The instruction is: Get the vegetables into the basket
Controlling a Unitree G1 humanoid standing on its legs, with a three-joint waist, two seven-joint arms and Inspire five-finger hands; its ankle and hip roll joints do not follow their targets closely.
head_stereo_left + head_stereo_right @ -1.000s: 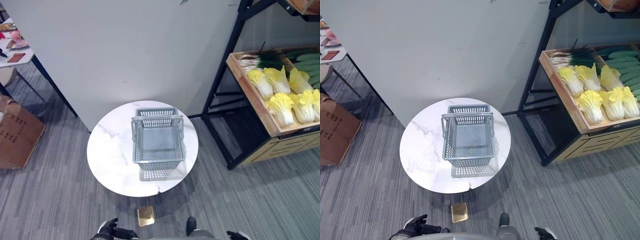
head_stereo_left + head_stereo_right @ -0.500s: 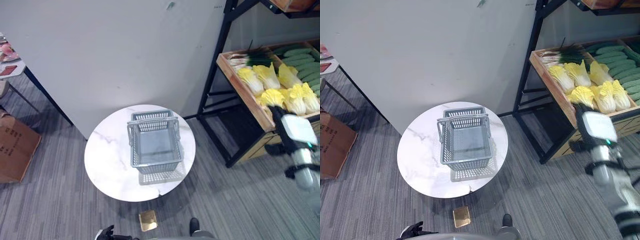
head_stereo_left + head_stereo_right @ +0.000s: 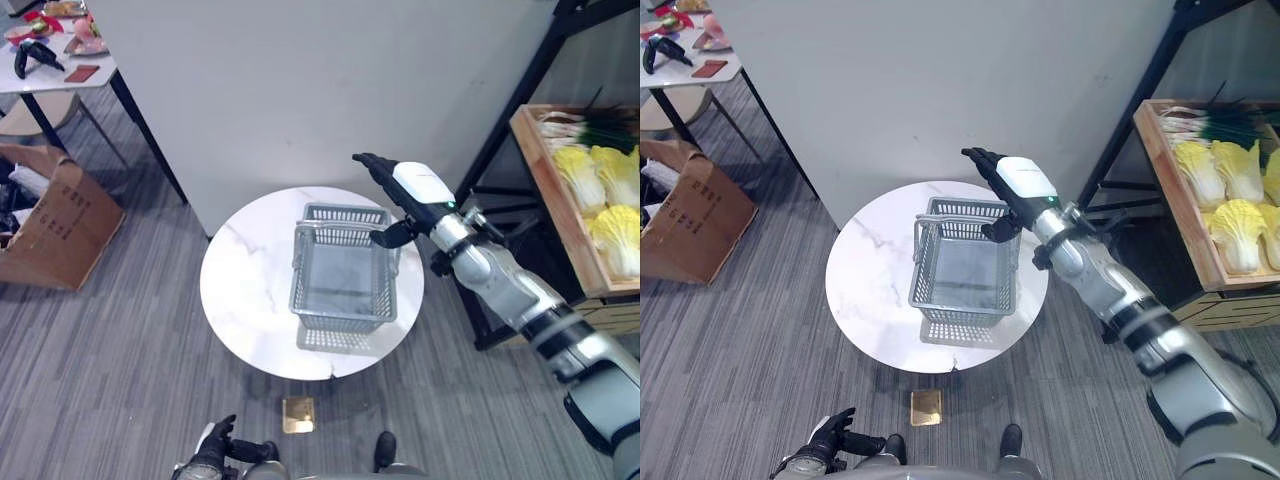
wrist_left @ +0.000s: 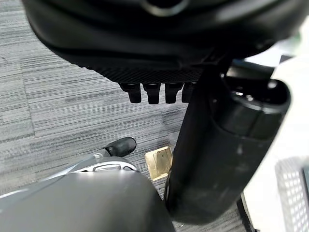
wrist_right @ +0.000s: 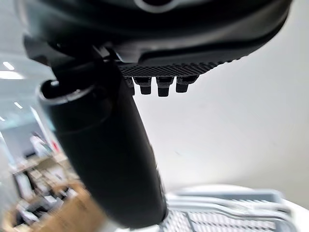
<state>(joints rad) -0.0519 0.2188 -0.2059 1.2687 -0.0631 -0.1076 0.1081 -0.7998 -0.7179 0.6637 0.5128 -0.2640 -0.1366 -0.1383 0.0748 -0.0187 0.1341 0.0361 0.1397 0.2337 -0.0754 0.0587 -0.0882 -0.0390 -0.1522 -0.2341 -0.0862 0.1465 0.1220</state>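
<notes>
One cardboard box [image 3: 55, 225] beside table [image 3: 240, 300]

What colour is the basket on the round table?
The basket is grey, a plastic mesh, and its handles are grey too. It shows best in the left eye view.

Legible text: none | cardboard box [image 3: 62, 222]: dark printed marks on its side, too small to read | basket [image 3: 343, 280], round table [image 3: 240, 300], produce crate [image 3: 560, 215]: no readable labels, numbers or signs
</notes>
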